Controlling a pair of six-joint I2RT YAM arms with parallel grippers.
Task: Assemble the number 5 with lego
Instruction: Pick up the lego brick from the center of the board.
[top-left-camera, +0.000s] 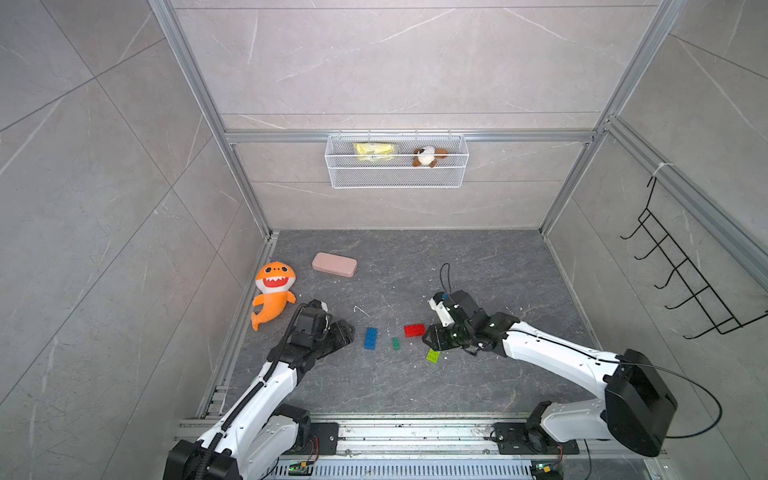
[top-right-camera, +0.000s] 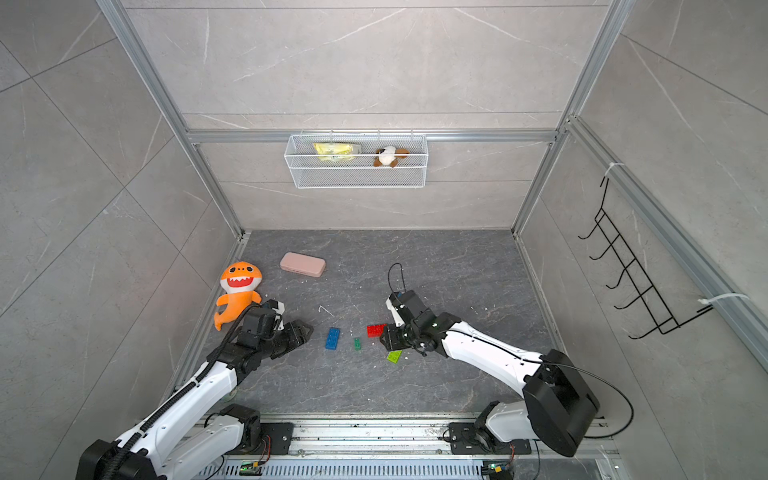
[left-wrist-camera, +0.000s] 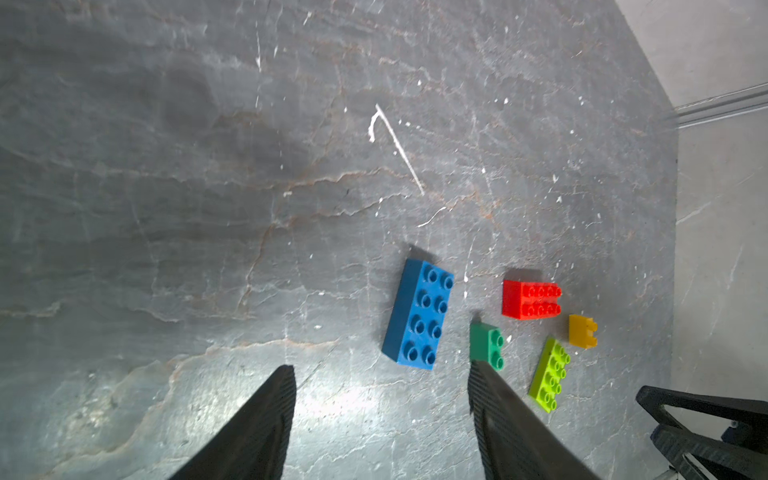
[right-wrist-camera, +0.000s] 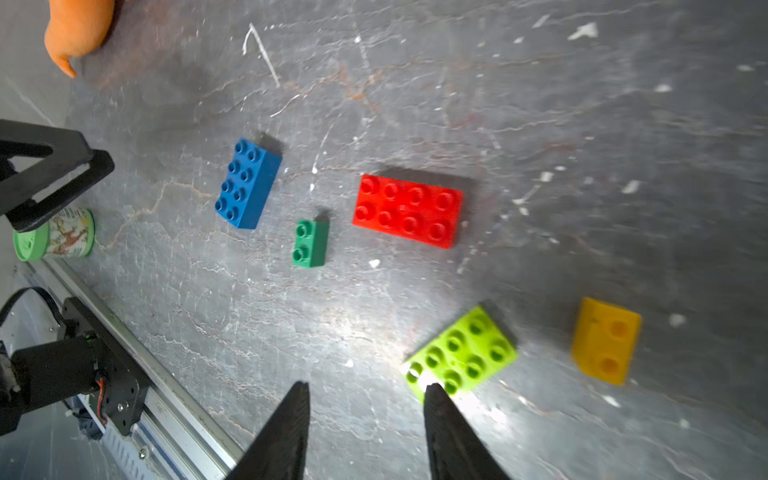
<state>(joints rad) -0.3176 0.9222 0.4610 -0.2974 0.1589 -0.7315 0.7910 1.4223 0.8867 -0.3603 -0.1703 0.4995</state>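
Left pincer (left-wrist-camera: 380, 368) and right pincer (right-wrist-camera: 366, 385) hang part-open, empty, beside loose lego on the worktop (top-left-camera: 457, 270): blue brick (right-wrist-camera: 247, 183), dark green brick (right-wrist-camera: 309, 243), red brick (right-wrist-camera: 408, 211), lime green brick (right-wrist-camera: 461, 353), yellow brick (right-wrist-camera: 606, 340). Light, rigid, slick; each likely grips best across its side walls.

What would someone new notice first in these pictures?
Probably the orange shark plush at the left edge of the floor, near a pink case. Then, scattered loose, the blue brick, dark green brick, red brick, lime green brick and yellow brick, with the left pincer and right pincer open close by.
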